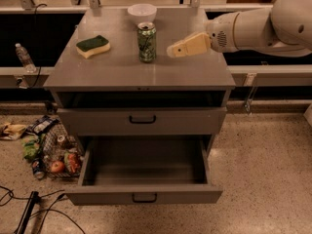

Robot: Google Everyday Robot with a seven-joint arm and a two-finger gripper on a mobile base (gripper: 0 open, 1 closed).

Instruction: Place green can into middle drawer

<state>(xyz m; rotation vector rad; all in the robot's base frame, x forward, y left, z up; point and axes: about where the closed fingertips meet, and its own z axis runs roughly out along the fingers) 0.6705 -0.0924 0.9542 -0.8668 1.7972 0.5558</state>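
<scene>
Your gripper (174,49) hangs over the cabinet top (131,74), just to the right of the green can (146,43) and about level with its middle. A narrow gap separates the two, so it is not touching the can. Whether the gripper is open or closed, you cannot tell from this view. The white arm (258,26) reaches in from the right and crosses above the top's right edge.

The can stands upright on the top, set toward the back and roughly centred from left to right. A white bowl (142,12) sits just behind it, near the back edge. A sponge (92,46) lies to the can's left, apart from it, with open surface between them. From the can forward, the top runs open to the front edge.

Below that edge, the upper drawer (142,121) is closed. Under it, the middle drawer (146,195) is pulled well out, and its front panel stands far forward of the cabinet's face. You look straight down into its open inside.

A heap of floor clutter (51,150) lies close beside the drawer's left wall, with cables (29,213) in the lower left corner. A water bottle (24,57) rests on the ledge left of the cabinet. To the drawer's right you have open speckled floor.
</scene>
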